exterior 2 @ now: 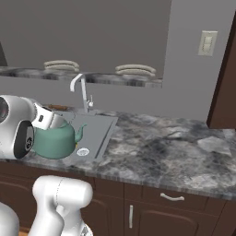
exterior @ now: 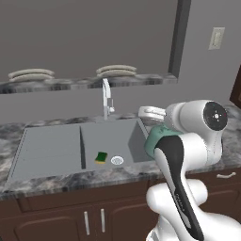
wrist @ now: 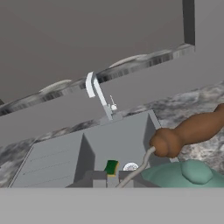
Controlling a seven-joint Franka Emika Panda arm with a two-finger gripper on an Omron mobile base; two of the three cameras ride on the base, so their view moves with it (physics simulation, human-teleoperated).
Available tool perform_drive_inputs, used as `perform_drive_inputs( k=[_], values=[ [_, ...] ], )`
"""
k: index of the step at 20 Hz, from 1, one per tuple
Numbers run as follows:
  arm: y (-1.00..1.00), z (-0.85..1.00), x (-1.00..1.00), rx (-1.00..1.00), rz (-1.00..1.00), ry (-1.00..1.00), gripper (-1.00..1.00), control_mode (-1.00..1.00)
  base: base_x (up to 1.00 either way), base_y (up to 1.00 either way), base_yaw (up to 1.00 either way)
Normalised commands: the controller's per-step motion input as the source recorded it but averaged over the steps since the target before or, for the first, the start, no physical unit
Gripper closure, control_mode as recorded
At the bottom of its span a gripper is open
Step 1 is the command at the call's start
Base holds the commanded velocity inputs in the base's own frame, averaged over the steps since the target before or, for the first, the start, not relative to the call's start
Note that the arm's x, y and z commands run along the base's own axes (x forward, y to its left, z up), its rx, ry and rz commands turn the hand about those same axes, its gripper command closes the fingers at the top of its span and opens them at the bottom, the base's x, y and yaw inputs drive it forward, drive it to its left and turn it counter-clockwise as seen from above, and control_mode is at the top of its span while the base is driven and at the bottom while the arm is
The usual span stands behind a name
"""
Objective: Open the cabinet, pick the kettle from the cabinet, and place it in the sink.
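Observation:
The teal-green kettle (exterior 2: 57,138) hangs above the right end of the sink (exterior 2: 99,131), its spout towards the counter on the right. My gripper (exterior 2: 45,117) sits just over it, shut on the thin wire handle. In the hand view the gripper (wrist: 110,177) has the wire running between its fingertips, with the kettle lid (wrist: 194,171) and a brown handle grip (wrist: 188,131) to the right. In the left base view the kettle (exterior: 151,141) peeks out behind my arm, below the gripper (exterior: 151,113), at the right edge of the sink (exterior: 52,150). The cabinet is out of view.
A green-and-yellow sponge (exterior: 101,157) lies in the basin by the drain. The chrome faucet (exterior: 107,99) rises behind it. Pale stool backs show behind the back ledge. Grey marbled counter (exterior 2: 170,147) spreads to the right, up to a dark brown tall panel (exterior 2: 225,78). Lower drawers (exterior 2: 173,197) sit below.

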Motion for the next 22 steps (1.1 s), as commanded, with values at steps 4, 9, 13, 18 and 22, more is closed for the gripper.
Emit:
perform_drive_inputs(
  k=[4,9,13,18,22],
  values=[
    [0.00,0.00,0.00,0.00,0.00,0.00,1.00,1.00,0.06,-0.05,0.00],
    [0.00,0.00,0.00,0.00,0.00,0.00,1.00,1.00,0.00,0.00,0.00],
    [0.00,0.00,0.00,0.00,0.00,0.00,1.00,1.00,0.00,0.00,0.00],
    [0.00,0.00,0.00,0.00,0.00,0.00,1.00,1.00,0.00,0.00,0.00],
    [0.00,0.00,0.00,0.00,0.00,0.00,1.00,1.00,0.00,0.00,0.00]
  ],
)
